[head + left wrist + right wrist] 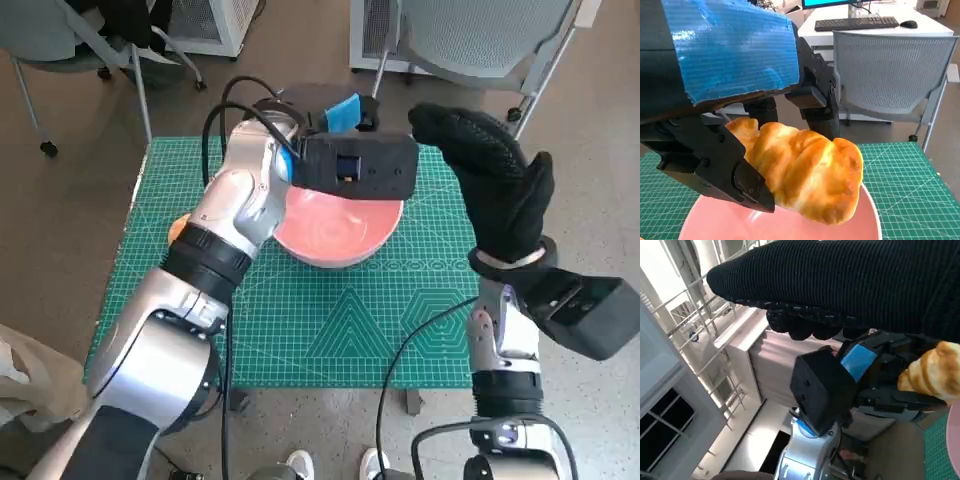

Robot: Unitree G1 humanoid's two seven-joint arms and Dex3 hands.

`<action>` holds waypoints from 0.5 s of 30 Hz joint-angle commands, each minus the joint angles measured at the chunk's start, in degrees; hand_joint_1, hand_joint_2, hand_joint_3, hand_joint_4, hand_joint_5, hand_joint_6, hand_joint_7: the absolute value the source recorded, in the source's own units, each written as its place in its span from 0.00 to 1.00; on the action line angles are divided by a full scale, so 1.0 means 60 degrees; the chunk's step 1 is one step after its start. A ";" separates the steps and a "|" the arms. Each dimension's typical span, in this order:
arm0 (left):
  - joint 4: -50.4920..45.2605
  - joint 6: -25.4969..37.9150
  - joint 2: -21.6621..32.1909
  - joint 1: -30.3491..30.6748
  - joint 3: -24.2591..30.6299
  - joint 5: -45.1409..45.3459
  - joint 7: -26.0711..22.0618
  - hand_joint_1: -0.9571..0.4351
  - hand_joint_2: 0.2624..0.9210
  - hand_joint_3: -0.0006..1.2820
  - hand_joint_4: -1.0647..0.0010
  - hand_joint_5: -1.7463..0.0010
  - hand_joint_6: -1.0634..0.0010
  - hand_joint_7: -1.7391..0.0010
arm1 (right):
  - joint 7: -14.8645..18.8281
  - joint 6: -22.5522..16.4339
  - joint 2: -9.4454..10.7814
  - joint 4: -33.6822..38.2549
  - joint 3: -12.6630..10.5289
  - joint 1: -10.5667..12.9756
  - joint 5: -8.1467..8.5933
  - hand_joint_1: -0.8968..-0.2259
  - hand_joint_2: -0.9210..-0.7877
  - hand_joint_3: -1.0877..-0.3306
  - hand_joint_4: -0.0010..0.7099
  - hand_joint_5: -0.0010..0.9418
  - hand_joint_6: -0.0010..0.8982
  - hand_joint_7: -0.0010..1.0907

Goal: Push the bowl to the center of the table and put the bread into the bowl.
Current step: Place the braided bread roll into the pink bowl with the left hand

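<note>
Your left hand (735, 75) grips the bread (800, 170) just above the pink bowl (867, 210) (right hand (495, 190) raised beside it, fingers apart, empty); release off-center and it could tumble over the rim.

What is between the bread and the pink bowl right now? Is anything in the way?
Nothing visible is in the way. The left hand holds the bread in its fingers just above the pink bowl, and the bowl's inside looks empty below it. The right hand is raised off to the side, away from the bowl.
</note>
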 commanded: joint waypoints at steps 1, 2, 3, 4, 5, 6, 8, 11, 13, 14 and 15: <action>-0.0310 0.0379 0.0121 -0.0420 -0.0003 -0.0236 -0.1401 0.65 0.87 0.06 0.64 0.47 0.71 0.78 | -0.0072 0.0066 0.0020 0.0071 -0.0007 0.0175 -0.0070 0.28 0.00 0.34 0.11 0.00 0.00 0.30; -0.0361 0.0469 0.0146 -0.0434 -0.0061 -0.0200 -0.1602 0.60 0.83 0.05 0.75 0.65 0.78 0.85 | -0.0072 0.0062 0.0022 0.0077 -0.0008 0.0172 -0.0066 0.28 0.00 0.35 0.11 0.00 0.00 0.30; -0.0413 0.0541 0.0166 -0.0437 -0.0098 -0.0178 -0.1747 0.55 0.81 0.03 0.84 0.78 0.83 0.89 | -0.0072 0.0059 0.0024 0.0080 -0.0008 0.0170 -0.0064 0.28 0.00 0.35 0.11 0.00 0.00 0.30; -0.0433 0.0630 0.0170 -0.0443 -0.0104 -0.0174 -0.1844 0.52 0.79 0.03 0.90 0.86 0.86 0.92 | -0.0081 0.0057 0.0031 0.0085 -0.0005 0.0164 -0.0070 0.28 0.00 0.35 0.11 0.00 0.00 0.30; -0.0460 0.0700 0.0173 -0.0443 -0.0104 -0.0170 -0.1916 0.51 0.78 0.02 0.92 0.89 0.87 0.93 | -0.0087 0.0057 0.0034 0.0088 -0.0004 0.0160 -0.0073 0.28 0.00 0.35 0.11 0.00 0.00 0.30; -0.0534 0.0724 0.0197 -0.0405 -0.0088 -0.0170 -0.1927 0.49 0.77 0.02 0.95 0.93 0.88 0.94 | -0.0094 0.0058 0.0040 0.0087 -0.0001 0.0158 -0.0076 0.28 0.00 0.35 0.11 0.00 0.00 0.30; -0.0731 0.0691 0.0278 -0.0300 -0.0091 -0.0126 -0.1884 0.46 0.76 0.01 0.97 0.96 0.89 0.96 | -0.0103 0.0056 0.0049 0.0089 0.0006 0.0150 -0.0083 0.28 0.00 0.35 0.11 0.00 0.00 0.30; -0.1023 0.0616 0.0401 -0.0148 -0.0119 -0.0066 -0.1804 0.42 0.75 0.01 0.99 0.99 0.90 0.97 | -0.0108 0.0047 0.0052 0.0098 0.0012 0.0137 -0.0088 0.28 0.00 0.35 0.11 0.00 0.00 0.30; -0.1120 0.0630 0.0432 -0.0104 -0.0125 -0.0069 -0.1808 0.41 0.75 0.01 1.00 0.99 0.90 0.97 | -0.0109 0.0045 0.0052 0.0098 0.0013 0.0137 -0.0088 0.28 0.00 0.35 0.11 0.00 0.00 0.30; -0.1153 0.0643 0.0439 -0.0092 -0.0130 -0.0071 -0.1815 0.41 0.75 0.01 1.00 1.00 0.90 0.97 | -0.0109 0.0045 0.0051 0.0098 0.0013 0.0137 -0.0088 0.28 0.00 0.35 0.11 0.00 0.00 0.30; -0.1184 0.0656 0.0447 -0.0079 -0.0135 -0.0074 -0.1821 0.41 0.75 0.00 1.00 1.00 0.89 0.97 | -0.0110 0.0045 0.0051 0.0098 0.0014 0.0137 -0.0088 0.28 0.00 0.35 0.11 0.00 0.00 0.30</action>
